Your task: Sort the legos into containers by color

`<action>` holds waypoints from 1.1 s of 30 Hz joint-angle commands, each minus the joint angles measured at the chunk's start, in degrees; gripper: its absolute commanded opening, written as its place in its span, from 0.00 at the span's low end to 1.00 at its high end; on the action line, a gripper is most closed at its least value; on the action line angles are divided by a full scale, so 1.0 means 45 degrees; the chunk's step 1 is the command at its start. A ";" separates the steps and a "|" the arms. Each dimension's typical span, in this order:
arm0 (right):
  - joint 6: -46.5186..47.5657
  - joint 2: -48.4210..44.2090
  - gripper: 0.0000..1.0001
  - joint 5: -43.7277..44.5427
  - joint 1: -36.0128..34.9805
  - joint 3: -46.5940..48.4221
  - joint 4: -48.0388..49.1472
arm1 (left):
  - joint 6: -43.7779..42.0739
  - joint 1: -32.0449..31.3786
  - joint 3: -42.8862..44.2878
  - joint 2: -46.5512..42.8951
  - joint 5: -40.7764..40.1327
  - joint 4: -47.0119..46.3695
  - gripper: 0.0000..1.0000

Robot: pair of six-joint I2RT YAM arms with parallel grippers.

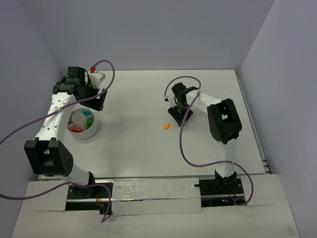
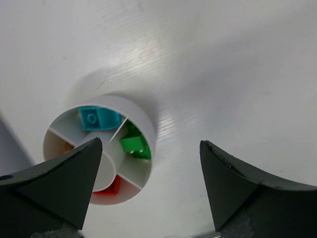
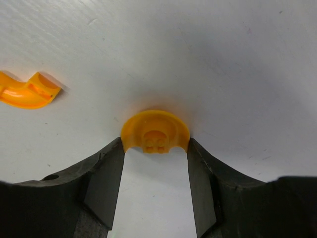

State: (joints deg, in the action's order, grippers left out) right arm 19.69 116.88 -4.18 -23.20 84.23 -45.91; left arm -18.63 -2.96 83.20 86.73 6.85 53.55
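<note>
Pinched between fingers of right hand: curved orange lego, a half-round arch with small studs on near face, low against tabletop. Loose on tabletop near that hand, on bowl side: second orange lego, also curved. Below left hand, fingers spread wide and gripping nothing: white round bowl, split by dividers. One compartment each: cyan lego; green lego; red lego. Orange glimpse in fourth, mostly hidden behind finger.
</note>
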 commanded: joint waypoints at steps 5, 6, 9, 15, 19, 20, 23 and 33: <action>0.1277 -0.2056 0.42 -0.3750 -0.0014 0.1527 0.0727 | 0.2968 0.0559 0.0741 -0.1047 0.6389 -0.0783 0.86; 0.1269 -0.2026 0.42 -0.4090 -0.0059 0.1897 0.0639 | 0.3298 0.0559 0.0498 -0.1161 0.6939 -0.0989 0.85; 0.1056 -0.1930 0.43 -0.5297 -0.0408 0.3264 0.0610 | 0.5517 0.0559 -0.0556 -0.1498 0.8629 -0.2801 0.84; 0.0081 -0.1772 0.42 -0.6418 -0.1674 0.4633 0.1254 | 0.8758 0.0573 -0.0970 -0.1167 0.9782 -0.5322 0.81; -0.0546 -0.1248 0.42 -0.6543 -0.2335 0.6010 0.1276 | 0.9626 0.0520 -0.0873 -0.0611 1.0159 -0.6040 0.79; -0.0667 -0.1178 0.42 -0.6561 -0.2468 0.6267 0.1285 | 0.9679 0.0494 -0.0915 -0.0513 1.0214 -0.6118 0.78; -0.0892 -0.0896 0.42 -0.6584 -0.2759 0.6831 0.1237 | 0.9687 0.0296 -0.1034 -0.0350 1.0166 -0.6261 0.75; -0.0830 -0.0591 0.41 -0.6215 -0.3518 0.7670 0.0989 | 0.9926 -0.0523 -0.1071 0.0123 1.0146 -0.7067 0.69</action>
State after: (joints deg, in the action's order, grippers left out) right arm 16.10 113.55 -32.52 -37.63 115.33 -41.28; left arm 24.63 -4.89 77.45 86.71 50.32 25.95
